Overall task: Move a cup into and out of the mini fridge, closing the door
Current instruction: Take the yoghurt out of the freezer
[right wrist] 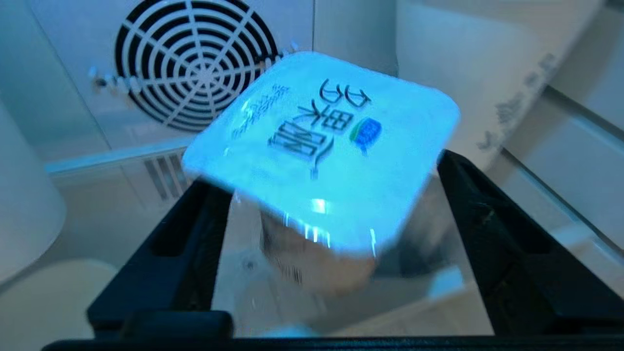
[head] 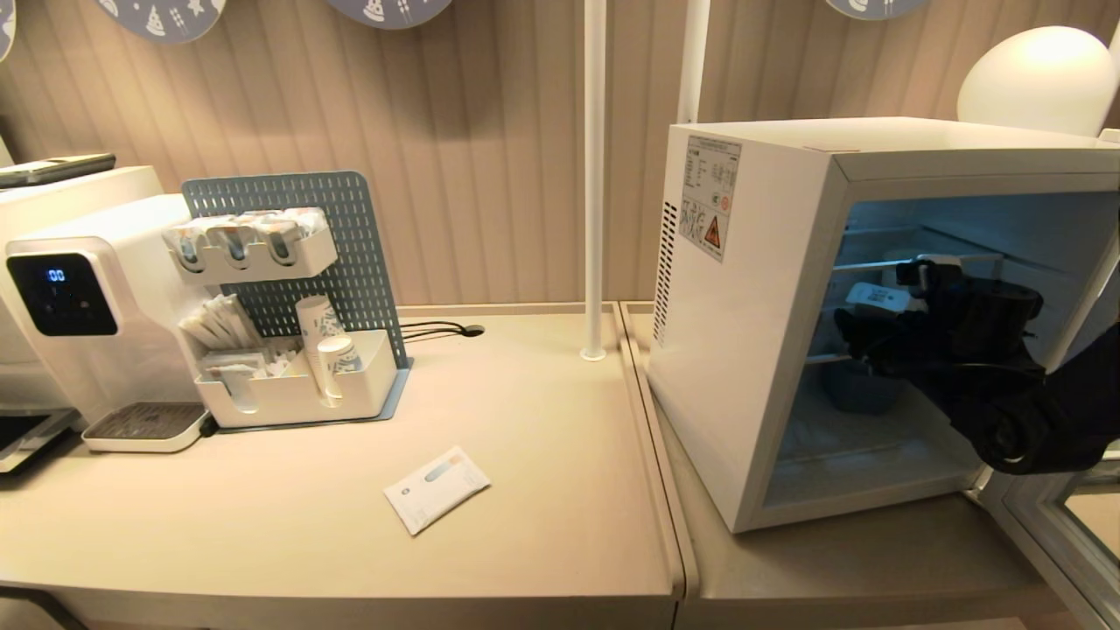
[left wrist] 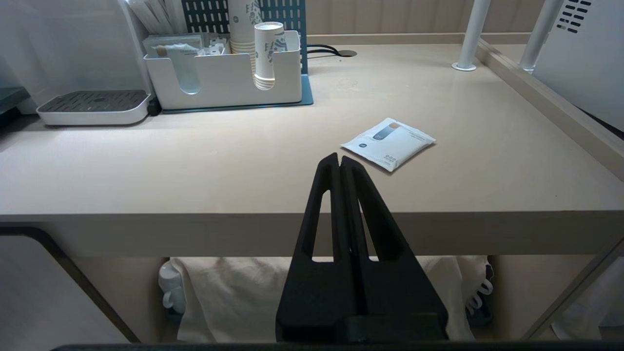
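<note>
The mini fridge (head: 752, 350) stands on the right counter. Its door (head: 1054, 525) is swung open toward the lower right. My right gripper (head: 862, 337) reaches inside at middle-shelf height. The cup (right wrist: 321, 151), a squat pot with a squarish white-and-blue foil lid, sits tilted between the wide-apart fingers (right wrist: 492, 234), with gaps on both sides of its body. In the head view the cup's lid (head: 878, 297) shows just above the black hand. My left gripper (left wrist: 338, 158) is shut and empty, hanging before the table's front edge.
The fridge's rear fan (right wrist: 195, 63) is behind the cup. A bluish tub (head: 862, 385) sits lower in the fridge. On the left table are a water dispenser (head: 79, 306), an organiser with paper cups (head: 324, 367), a white sachet (head: 436, 488) and a pole (head: 595, 175).
</note>
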{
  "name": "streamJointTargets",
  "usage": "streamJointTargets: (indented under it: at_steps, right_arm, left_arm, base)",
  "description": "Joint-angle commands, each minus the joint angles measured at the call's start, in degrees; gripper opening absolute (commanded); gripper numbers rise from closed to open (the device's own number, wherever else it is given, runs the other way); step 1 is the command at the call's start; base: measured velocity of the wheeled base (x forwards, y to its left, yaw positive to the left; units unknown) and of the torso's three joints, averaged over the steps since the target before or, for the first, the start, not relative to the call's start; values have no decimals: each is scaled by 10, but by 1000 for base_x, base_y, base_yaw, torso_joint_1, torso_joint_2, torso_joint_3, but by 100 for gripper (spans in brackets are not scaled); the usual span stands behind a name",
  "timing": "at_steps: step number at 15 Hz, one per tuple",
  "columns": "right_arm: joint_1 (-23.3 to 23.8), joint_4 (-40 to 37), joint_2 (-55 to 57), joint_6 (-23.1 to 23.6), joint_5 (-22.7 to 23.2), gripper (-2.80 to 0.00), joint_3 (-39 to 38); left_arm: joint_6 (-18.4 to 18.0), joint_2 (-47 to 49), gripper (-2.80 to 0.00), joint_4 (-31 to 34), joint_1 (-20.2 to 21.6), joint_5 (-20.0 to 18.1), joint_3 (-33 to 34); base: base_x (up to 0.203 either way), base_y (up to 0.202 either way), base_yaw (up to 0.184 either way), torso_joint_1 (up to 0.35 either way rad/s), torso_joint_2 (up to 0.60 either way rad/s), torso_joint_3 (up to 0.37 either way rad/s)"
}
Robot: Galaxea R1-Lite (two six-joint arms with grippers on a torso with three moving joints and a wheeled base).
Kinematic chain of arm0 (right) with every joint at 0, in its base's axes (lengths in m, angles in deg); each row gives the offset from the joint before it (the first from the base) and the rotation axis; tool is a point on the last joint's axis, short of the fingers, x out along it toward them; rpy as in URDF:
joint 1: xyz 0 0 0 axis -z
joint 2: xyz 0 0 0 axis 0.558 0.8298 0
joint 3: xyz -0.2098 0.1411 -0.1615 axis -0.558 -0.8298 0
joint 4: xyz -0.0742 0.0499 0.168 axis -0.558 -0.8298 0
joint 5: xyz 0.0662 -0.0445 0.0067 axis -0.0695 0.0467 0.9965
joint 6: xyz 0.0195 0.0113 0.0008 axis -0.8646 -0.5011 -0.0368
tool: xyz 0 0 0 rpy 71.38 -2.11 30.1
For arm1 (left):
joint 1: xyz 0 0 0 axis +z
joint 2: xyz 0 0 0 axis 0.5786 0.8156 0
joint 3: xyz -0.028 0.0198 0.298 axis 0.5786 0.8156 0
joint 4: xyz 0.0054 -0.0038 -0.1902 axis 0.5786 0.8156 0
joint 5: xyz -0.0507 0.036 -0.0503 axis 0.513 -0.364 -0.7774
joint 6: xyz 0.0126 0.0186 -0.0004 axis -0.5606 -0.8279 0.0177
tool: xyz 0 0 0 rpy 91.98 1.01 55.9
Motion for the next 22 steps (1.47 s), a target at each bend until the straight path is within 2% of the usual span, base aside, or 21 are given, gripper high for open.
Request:
streamJointTargets:
  at_steps: [1,6,7,10,15,19,22]
  right_arm:
    - [0,2,21,0,-1,0,27]
    - [3,-18,79,2,4,0,112]
    - [3,-28,85,2,3,-280,124]
    - [4,-43,83,1,4,-280,126]
    - [5,-31,53,-2,11,-280,49]
    - [5,44,5,1,29,-280,-61]
    - [4,80,-30,7,35,-280,-113]
  left_arm:
    - [0,0,-280,0,0,0,1]
    - [1,0,-280,0,0,0,1]
    - [1,0,-280,0,0,0,1]
    - [1,0,-280,0,0,0,1]
    - [1,0,-280,0,0,0,1]
    - [1,0,-280,0,0,0,1]
    - [1,0,-280,0,0,0,1]
  base:
    - [0,0,0,0,0,0]
    - [0,0,0,0,0,0]
    - [0,0,0,0,0,0]
    - [0,0,0,0,0,0]
    - [0,0,0,0,0,0]
    - [0,0,0,0,0,0]
    - [0,0,0,0,0,0]
